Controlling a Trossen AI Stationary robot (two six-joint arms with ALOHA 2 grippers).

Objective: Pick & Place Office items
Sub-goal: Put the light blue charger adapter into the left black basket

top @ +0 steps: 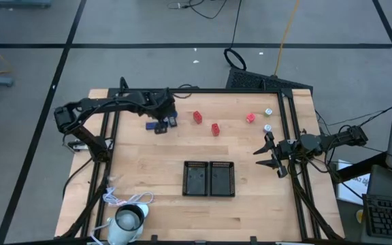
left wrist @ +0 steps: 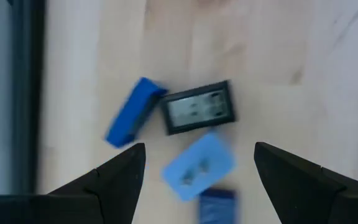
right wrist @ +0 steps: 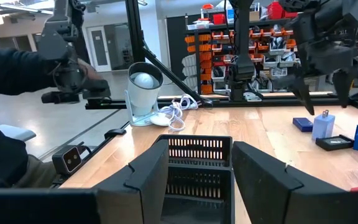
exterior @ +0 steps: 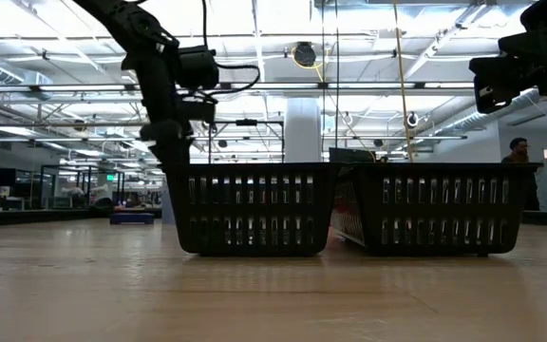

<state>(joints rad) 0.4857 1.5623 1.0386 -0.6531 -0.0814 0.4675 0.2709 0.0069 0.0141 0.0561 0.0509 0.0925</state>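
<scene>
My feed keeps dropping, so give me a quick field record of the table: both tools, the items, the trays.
left tool: open, hovering above the blue cluster at the table's far left
blue cluster: dark blue block, light blue block, black framed piece, all loose on the wood
right tool: open, holds nothing, at the right edge, facing the trays
red blocks: three, far side, untouched
small white cubes: two, far right
trays: two black, side by side, nothing seen inside
white lamp: near left corner
</scene>
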